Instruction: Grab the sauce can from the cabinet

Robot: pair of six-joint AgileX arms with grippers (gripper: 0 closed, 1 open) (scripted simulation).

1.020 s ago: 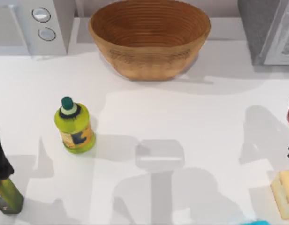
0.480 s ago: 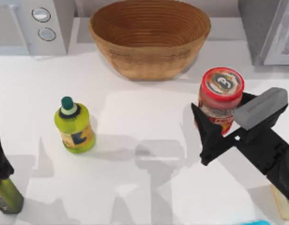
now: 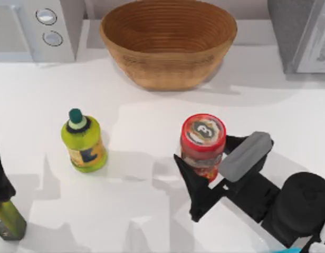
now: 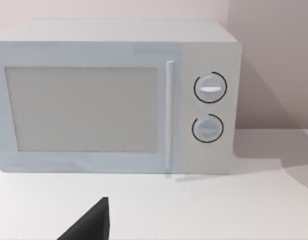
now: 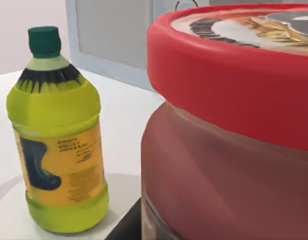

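Two fingers of the right gripper [image 3: 204, 168] clamp the sauce can [image 3: 202, 143]. Keep it upright, clear of the bottle [image 3: 84, 141]. Left gripper [image 4: 91, 225] sits parked far left, fingers unclear.

Right gripper [image 3: 204, 182]: 2 matte black wedge-shaped fingers tapering to points, grey rectangular block on the wrist, round black cylindrical arm link behind; left arm [image 3: 1, 176] a plain black tapering shape, unmarked.

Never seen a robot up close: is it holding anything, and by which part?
Yes: the right gripper holds the sauce can by its lower sides.
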